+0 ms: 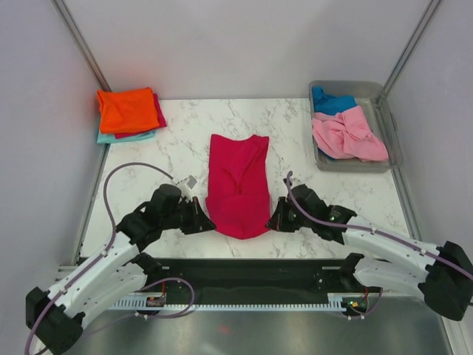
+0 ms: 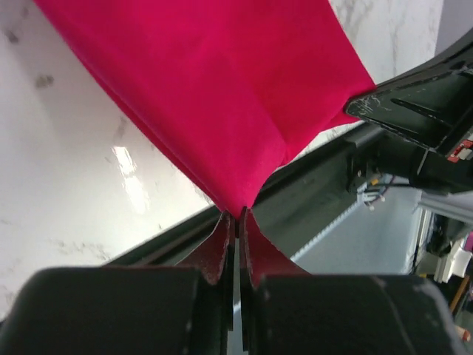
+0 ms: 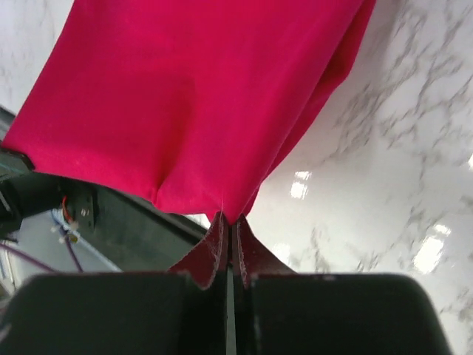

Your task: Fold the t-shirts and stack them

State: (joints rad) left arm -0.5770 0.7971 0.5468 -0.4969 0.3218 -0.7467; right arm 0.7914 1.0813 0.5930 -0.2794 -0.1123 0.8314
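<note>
A crimson-pink t-shirt [image 1: 238,185] lies folded lengthwise in the middle of the marble table. My left gripper [image 1: 208,220] is shut on its near left corner, and the wrist view shows the cloth [image 2: 222,96] pinched at the fingertips [image 2: 221,237]. On the other side my right gripper [image 1: 271,220] is shut on the near right corner, the shirt [image 3: 192,103] rising from its fingertips [image 3: 241,237]. At the back left sits a stack of folded t-shirts: orange [image 1: 127,109] on top, crimson [image 1: 158,111] under it and teal [image 1: 122,137] at the bottom.
A grey plastic tub [image 1: 389,126] at the back right holds a light pink t-shirt [image 1: 347,134] and a blue one [image 1: 330,100]. Walls enclose the table on three sides. The black rail [image 1: 251,281] with the arm bases runs along the near edge.
</note>
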